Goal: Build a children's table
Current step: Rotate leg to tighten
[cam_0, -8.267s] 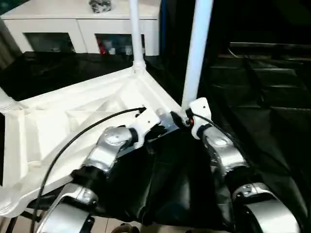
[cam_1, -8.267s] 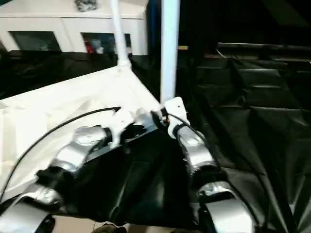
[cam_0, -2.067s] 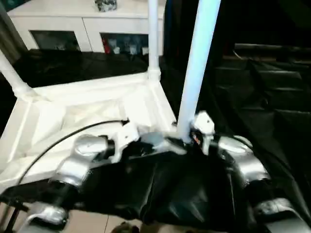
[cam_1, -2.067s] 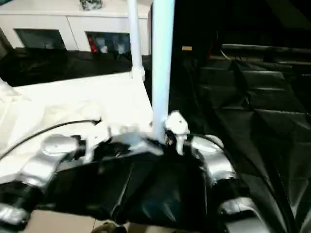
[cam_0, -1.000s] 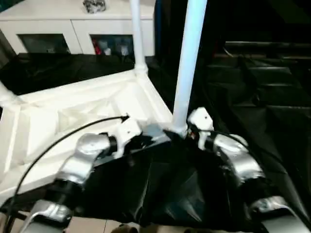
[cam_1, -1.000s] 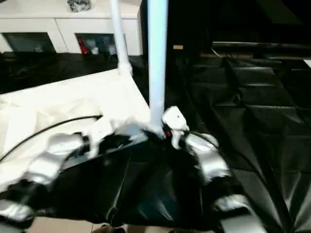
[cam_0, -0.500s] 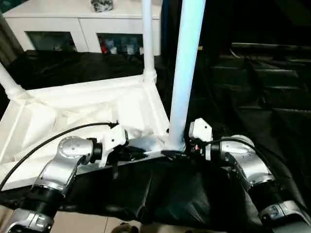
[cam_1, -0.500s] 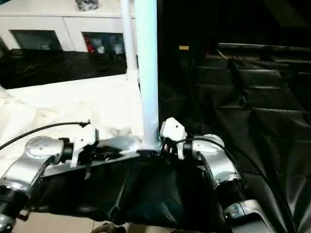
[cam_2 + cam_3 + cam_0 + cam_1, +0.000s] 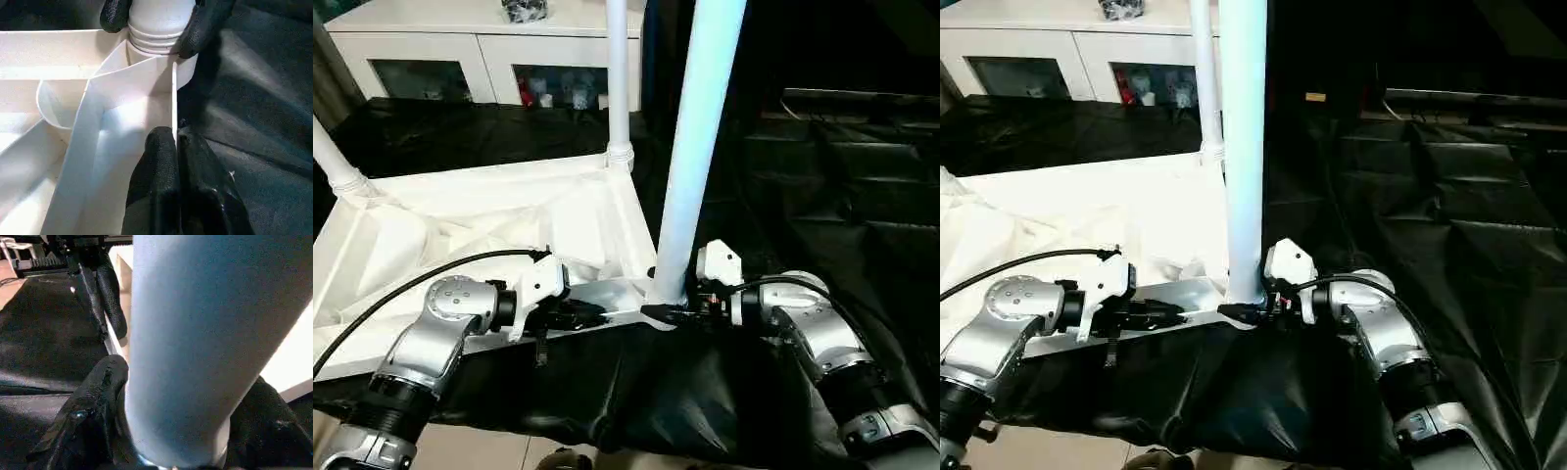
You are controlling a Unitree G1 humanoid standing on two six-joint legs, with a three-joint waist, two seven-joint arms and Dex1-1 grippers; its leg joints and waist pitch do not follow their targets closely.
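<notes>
Inverted white tabletop (image 9: 460,220) on the black-draped table, its near right leg (image 9: 690,157) upright in its socket, base clasped by the right claw (image 9: 156,19), left claw (image 9: 177,142) clenched on the rim; light, stiff, slippery plastic, best gripped low

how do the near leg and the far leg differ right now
The near leg has the right tool around its base, one finger on each side; the far leg stands free of both tools. The near leg rises from the tabletop corner beside the left tool, the far leg from the corner toward the cabinet. Both are white tubes standing up from corner sockets.
</notes>
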